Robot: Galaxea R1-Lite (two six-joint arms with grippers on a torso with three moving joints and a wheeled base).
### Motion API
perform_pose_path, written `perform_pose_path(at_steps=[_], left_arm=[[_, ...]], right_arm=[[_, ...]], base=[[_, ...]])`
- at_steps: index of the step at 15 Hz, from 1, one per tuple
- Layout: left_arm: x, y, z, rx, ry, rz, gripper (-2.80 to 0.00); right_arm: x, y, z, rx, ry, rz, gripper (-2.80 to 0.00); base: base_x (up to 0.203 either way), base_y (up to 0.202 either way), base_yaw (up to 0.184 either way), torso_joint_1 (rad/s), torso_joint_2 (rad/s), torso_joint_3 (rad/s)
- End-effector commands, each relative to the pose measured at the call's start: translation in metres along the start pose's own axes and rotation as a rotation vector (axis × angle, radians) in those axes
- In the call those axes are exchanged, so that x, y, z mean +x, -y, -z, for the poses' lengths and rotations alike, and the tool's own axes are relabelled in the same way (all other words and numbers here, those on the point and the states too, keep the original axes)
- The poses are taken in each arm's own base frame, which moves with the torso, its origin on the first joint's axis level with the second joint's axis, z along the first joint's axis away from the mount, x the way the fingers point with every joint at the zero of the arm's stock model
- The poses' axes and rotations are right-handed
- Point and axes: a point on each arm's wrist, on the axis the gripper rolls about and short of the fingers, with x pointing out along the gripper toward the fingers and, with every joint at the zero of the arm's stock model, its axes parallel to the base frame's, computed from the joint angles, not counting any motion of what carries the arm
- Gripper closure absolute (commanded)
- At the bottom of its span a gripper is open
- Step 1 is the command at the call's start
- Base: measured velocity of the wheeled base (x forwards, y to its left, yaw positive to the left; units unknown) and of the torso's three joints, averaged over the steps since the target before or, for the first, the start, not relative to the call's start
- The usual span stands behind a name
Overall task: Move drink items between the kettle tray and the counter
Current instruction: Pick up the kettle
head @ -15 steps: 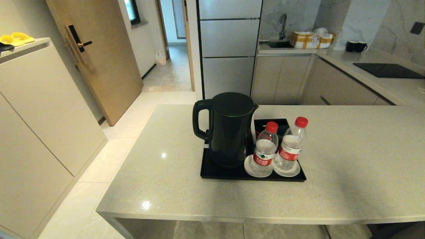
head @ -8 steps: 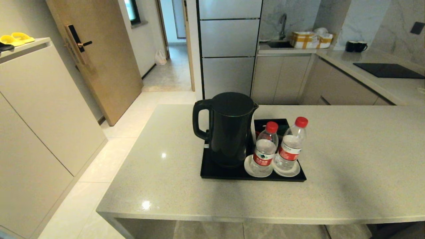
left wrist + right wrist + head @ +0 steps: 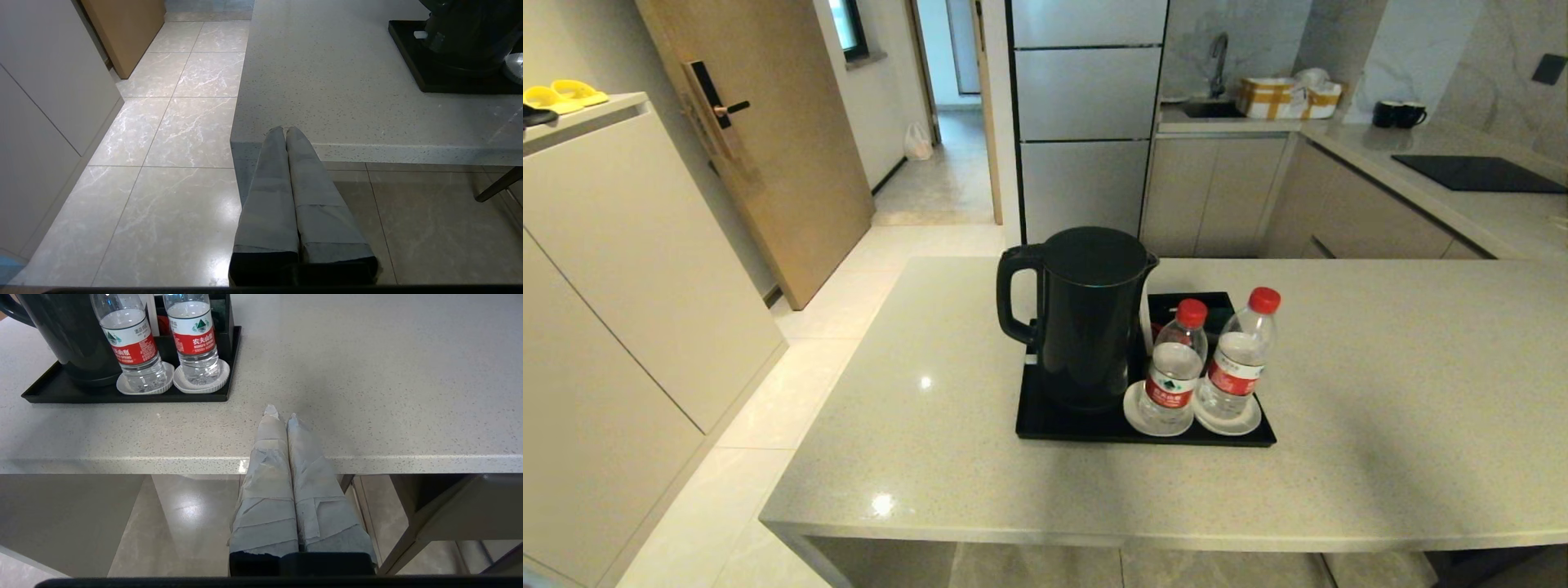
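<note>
While both small clear plastic bottles (image 3: pixel 1172 367) stand upright on white saucers in the flat black tray (image 3: pixel 1045 425) on the beige tabletop (image 3: pixel 1380 408), the right gripper (image 3: pixel 280 412), jaws pressed together, waits nearer than the left gripper (image 3: pixel 284 129), likewise closed.

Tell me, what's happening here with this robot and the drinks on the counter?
Nothing is being handled yet. The kettle and two water bottles stand on the black tray on the counter, each bottle on a white saucer. The left gripper and right gripper are both shut and empty, held near the counter's front edge, short of the tray.
</note>
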Motion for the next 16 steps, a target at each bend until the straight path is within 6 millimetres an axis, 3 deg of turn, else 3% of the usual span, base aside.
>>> perform_pose_path(at_steps=[1, 12, 14, 16], left_arm=[[0.000, 0.000, 0.000, 0.000, 0.000, 0.000, 0.00], [0.000, 0.000, -0.001, 0.089, -0.010, 0.009, 0.00], [-0.004, 0.000, -0.031, 0.089, 0.009, 0.001, 0.00], [-0.006, -0.001, -0.086, 0.087, 0.064, -0.006, 0.00]], right_arm=[[0.000, 0.000, 0.000, -0.001, 0.002, -0.001, 0.00], [0.000, 0.000, 0.000, -0.001, 0.001, 0.001, 0.00], [0.000, 0.000, 0.000, -0.001, 0.001, 0.001, 0.00], [0.000, 0.000, 0.000, -0.001, 0.002, 0.001, 0.00]], base=[[0.000, 0.000, 0.000, 0.000, 0.00, 0.000], [0.000, 0.000, 0.000, 0.000, 0.00, 0.000], [0.000, 0.000, 0.000, 0.000, 0.00, 0.000], [0.000, 0.000, 0.000, 0.000, 0.00, 0.000]])
